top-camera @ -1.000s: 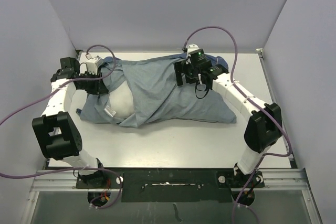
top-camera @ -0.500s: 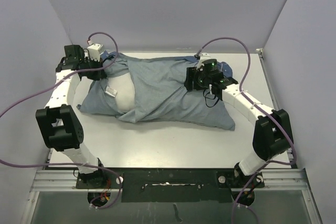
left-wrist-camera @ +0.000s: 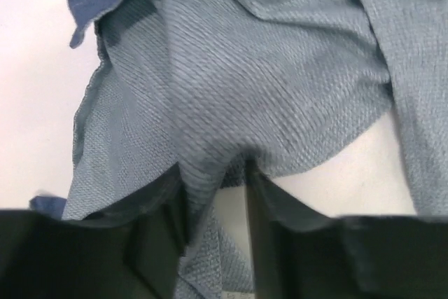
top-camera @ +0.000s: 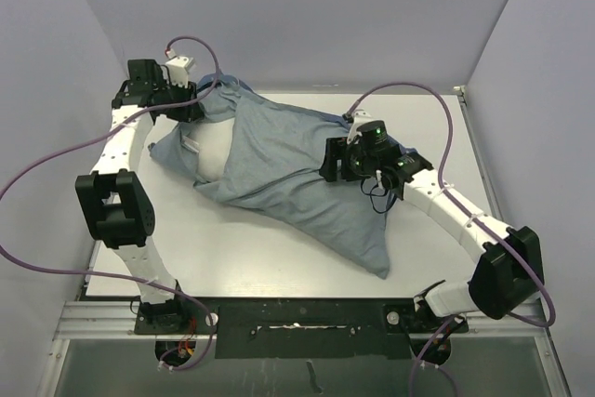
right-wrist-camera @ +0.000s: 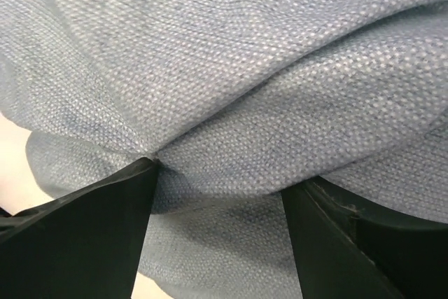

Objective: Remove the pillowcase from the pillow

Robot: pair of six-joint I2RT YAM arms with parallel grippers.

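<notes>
Now, left claw point(left-wrist-camera: 213, 190) tight on the pillowcase point(top-camera: 279, 160), right claw point(right-wrist-camera: 220, 176) open around a thick fold of it.

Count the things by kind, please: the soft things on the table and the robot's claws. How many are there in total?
Pillowcase: 1
Pillow: 1
Claws: 2, the left claw and the right claw
Total: 4
</notes>
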